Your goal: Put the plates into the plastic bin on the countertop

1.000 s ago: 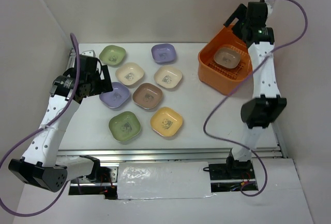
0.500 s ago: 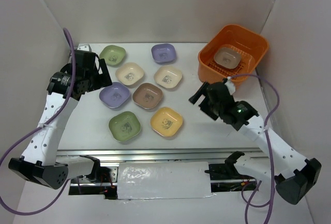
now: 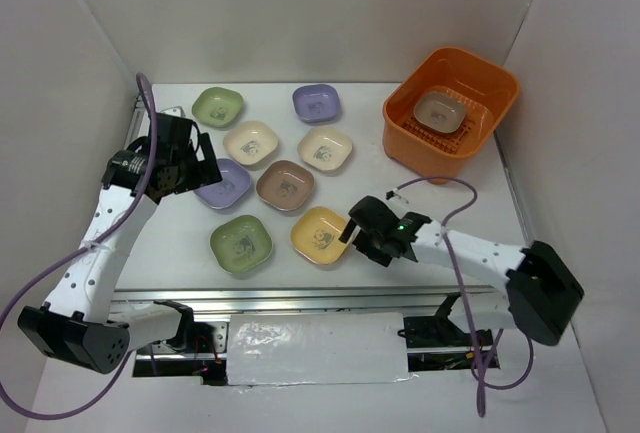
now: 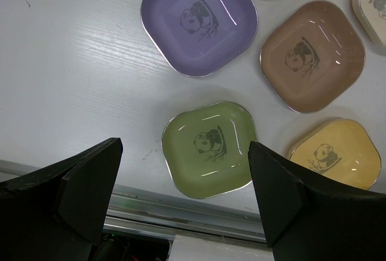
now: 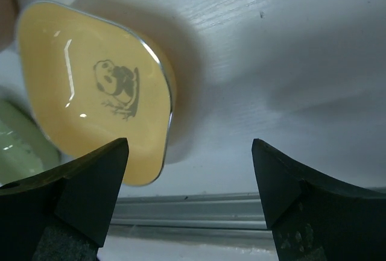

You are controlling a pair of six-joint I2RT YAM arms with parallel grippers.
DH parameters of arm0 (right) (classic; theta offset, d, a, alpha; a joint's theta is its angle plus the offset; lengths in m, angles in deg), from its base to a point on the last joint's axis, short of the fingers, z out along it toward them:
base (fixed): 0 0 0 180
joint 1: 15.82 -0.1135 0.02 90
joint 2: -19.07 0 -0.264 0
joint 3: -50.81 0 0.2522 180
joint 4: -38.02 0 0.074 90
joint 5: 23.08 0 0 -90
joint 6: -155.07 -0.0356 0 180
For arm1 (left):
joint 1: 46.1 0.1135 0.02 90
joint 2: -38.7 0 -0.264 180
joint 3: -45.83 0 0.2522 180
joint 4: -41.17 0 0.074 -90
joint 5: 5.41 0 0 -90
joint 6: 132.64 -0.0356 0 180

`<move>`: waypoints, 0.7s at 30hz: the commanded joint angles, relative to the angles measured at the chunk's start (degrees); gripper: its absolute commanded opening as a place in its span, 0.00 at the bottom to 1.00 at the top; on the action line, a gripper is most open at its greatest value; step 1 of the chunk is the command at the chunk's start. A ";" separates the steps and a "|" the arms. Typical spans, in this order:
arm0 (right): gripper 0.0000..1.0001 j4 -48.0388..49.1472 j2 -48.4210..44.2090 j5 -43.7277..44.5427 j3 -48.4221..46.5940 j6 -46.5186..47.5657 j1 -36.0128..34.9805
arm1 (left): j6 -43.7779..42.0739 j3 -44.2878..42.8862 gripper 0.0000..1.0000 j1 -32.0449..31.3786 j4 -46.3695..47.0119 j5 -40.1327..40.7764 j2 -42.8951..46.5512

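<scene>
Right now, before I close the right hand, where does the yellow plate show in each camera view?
Top external: yellow plate sits centre front, just left of the right hand.
Left wrist: yellow plate at the lower right edge.
Right wrist: yellow plate fills the upper left.
Shared landmark: the near green plate beside it, central in the left wrist view, a sliver at the right wrist view's left edge.

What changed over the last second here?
The right gripper swung from above the orange bin down to the yellow plate near the front edge, fingers open, nothing held. The left gripper barely shifted, open. The other plates and the bin stayed put.
</scene>
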 commanded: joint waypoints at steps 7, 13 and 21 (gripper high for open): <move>0.52 7.11 16.35 0.28 -2.94 -4.27 -3.44 | 1.08 0.61 0.99 0.22 -0.46 3.11 3.03; 0.00 -7.61 10.39 7.22 -6.10 -9.63 -4.41 | 0.55 1.40 0.99 0.40 -1.35 4.60 4.17; 0.00 -32.80 -10.52 16.36 -22.09 -10.72 -4.15 | 0.90 -1.76 0.99 0.58 -2.14 3.81 4.70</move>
